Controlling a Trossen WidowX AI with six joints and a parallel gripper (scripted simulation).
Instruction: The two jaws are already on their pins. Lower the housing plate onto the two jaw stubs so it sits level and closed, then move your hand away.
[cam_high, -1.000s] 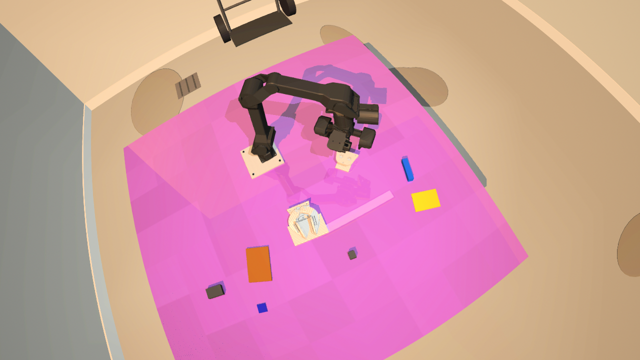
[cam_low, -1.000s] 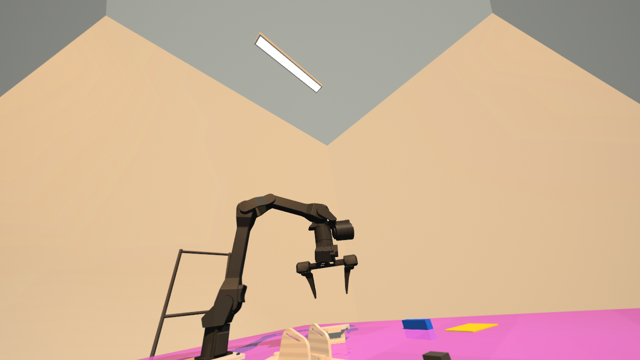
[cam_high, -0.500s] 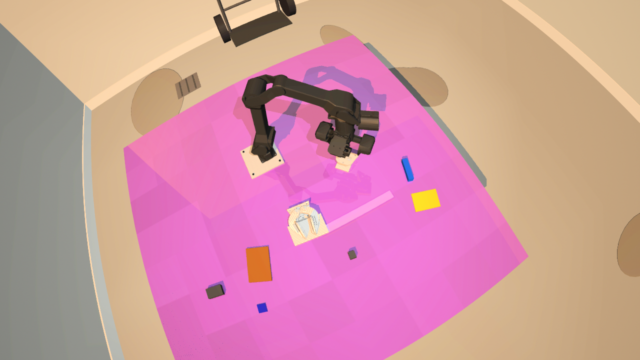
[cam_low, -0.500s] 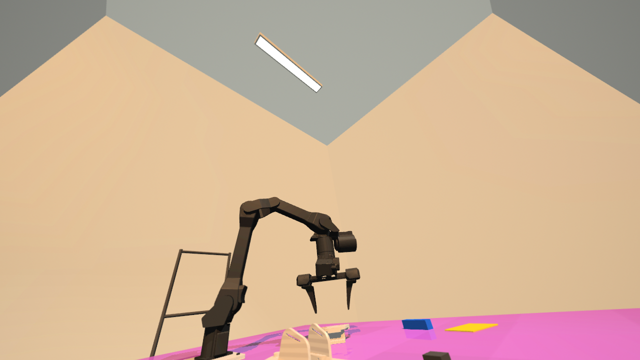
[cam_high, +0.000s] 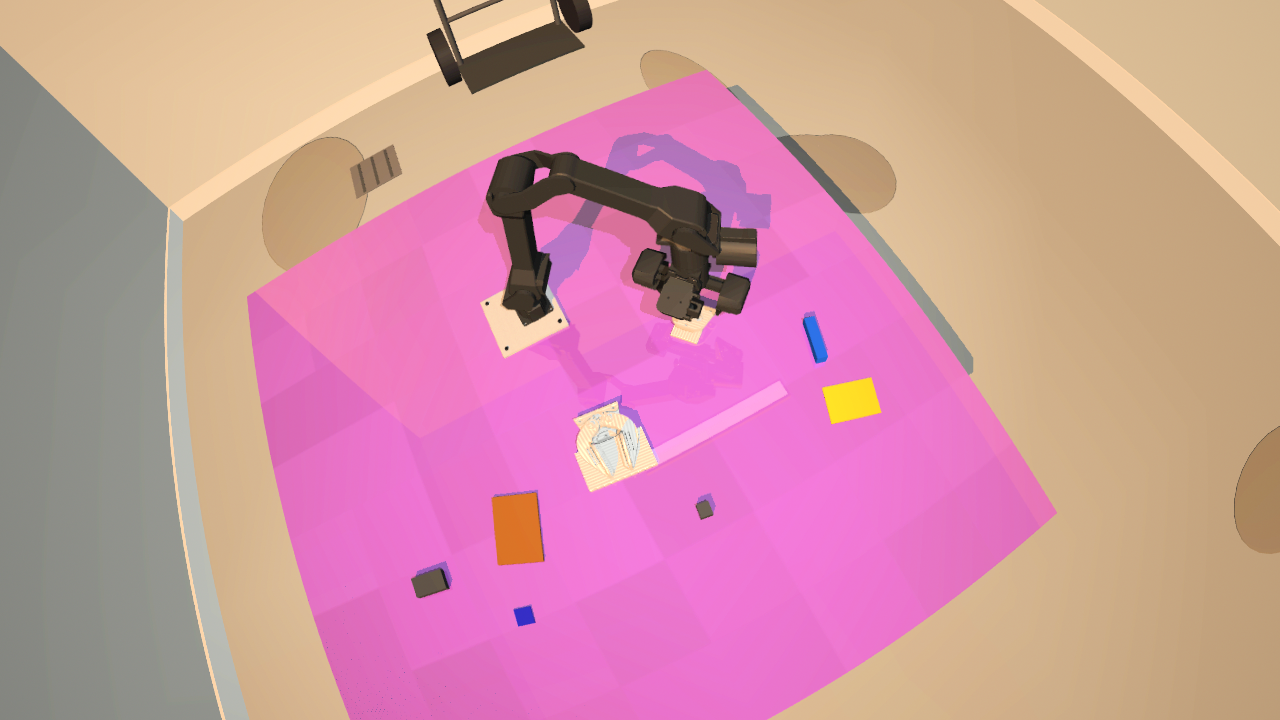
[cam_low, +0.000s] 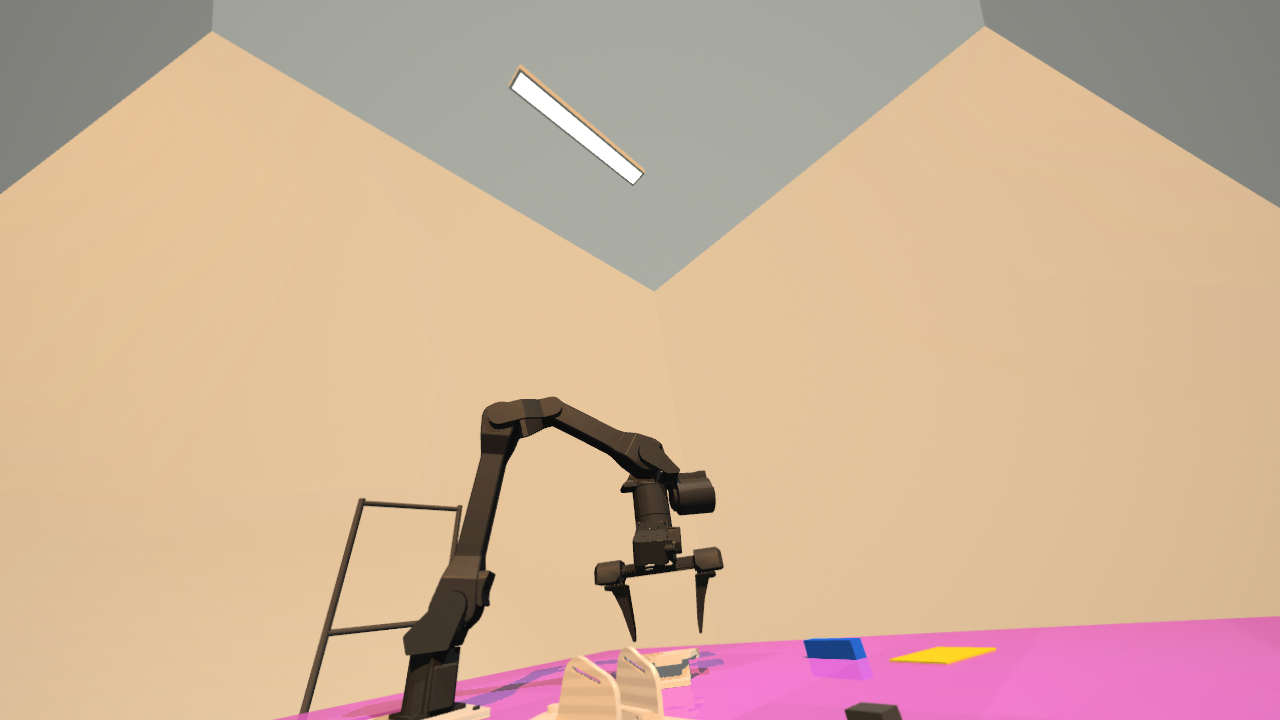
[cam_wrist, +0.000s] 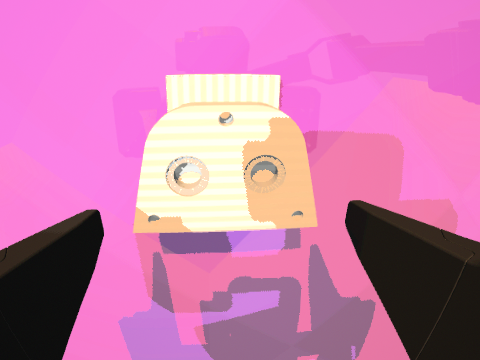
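While the gripper (cam_high: 687, 295) (cam_low: 667, 635) (cam_wrist: 227, 218) points down with its fingers spread wide and nothing between them, the housing plate (cam_high: 705, 317) (cam_wrist: 225, 200) sits below it on the pink table (cam_high: 805, 546) (cam_low: 1118, 671) (cam_wrist: 50, 45). In the wrist view, the plate's two ringed holes face up between the open fingers, its straight edge lies toward them, and a striped tab (cam_high: 685, 334) (cam_wrist: 222, 90) shows past the rounded edge. The fingertips are above the plate, apart from it. Separate from the plate stands the jaw base (cam_high: 593, 476), near one end of a pale pink strip (cam_high: 725, 419); the plate is not on it. A blue bar (cam_high: 815, 338) (cam_low: 834, 648) and a yellow sheet (cam_high: 851, 400) (cam_low: 944, 654) lie near each other, well apart from the jaw base. From above, an orange sheet (cam_high: 518, 528) lies between the jaw base and a small blue square (cam_high: 524, 615).
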